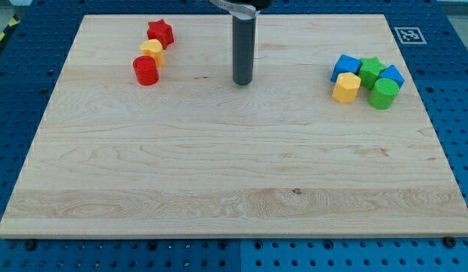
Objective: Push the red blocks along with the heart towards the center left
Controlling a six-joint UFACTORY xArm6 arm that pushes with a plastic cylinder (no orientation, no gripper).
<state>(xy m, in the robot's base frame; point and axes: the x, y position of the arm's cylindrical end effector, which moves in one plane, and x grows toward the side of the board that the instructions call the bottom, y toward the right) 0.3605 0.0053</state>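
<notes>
A red star block (161,32) lies near the view's top left. A yellow heart block (152,51) touches it just below. A red round block (145,70) sits just below the heart. My tip (243,81) rests on the board in the upper middle, well to the right of these three blocks and touching none of them.
A cluster at the view's right holds a blue block (345,66), a green star block (371,71), another blue block (392,75), a yellow block (345,88) and a green round block (383,94). A marker tag (409,35) sits at the board's top right corner.
</notes>
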